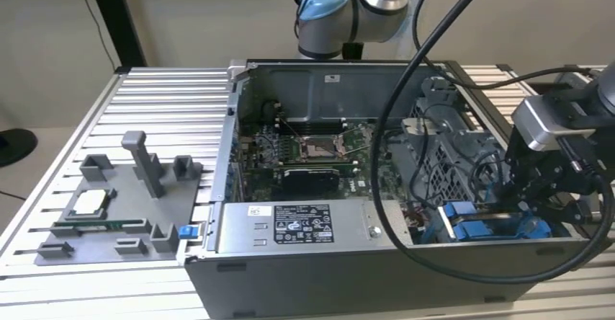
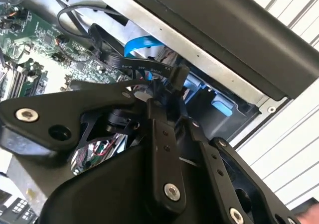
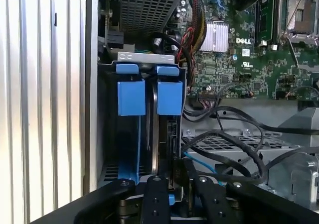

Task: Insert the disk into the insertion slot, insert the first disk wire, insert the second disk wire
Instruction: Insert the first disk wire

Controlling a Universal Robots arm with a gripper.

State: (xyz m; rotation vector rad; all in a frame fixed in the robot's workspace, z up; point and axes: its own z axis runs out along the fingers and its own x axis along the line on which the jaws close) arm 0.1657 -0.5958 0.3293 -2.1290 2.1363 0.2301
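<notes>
The gripper (image 3: 177, 178) hangs low over the corner of the open computer case (image 1: 384, 277), at the exterior view's right, reaching in from above because the drive bay opens upward there. Its jaws are open near a small black plug (image 3: 178, 170), with a thin blue wire (image 3: 199, 162) running away from it. The same open jaws show in the second wrist view, where the gripper (image 2: 167, 87) has the plug (image 2: 177, 77) near its tips. The empty jaws are near the exposed end of the disk (image 3: 171, 134). Whether the plug is pushed home cannot be told.

The disk stands on edge inside the insertion slot (image 3: 107, 134), its blue caddy tab (image 3: 169, 97) level with the neighbouring blue tab (image 3: 131, 97). That suggests the disk is fully seated and the first step is done. Loose black cables (image 3: 234, 134) loop just beside the bay, with slack enough to reach it.

Beyond the bay lies the green motherboard (image 3: 239, 59), and along the case's near wall sits the silver box (image 1: 288, 226) with a sticker. The case rests near the middle of the ribbed worktop (image 1: 163, 96). A grey fixture plate (image 1: 115, 215) lies well apart, toward the worktop's edge at the exterior view's left, where spare parts stay clear of the arm (image 1: 332, 14) at the far edge.
</notes>
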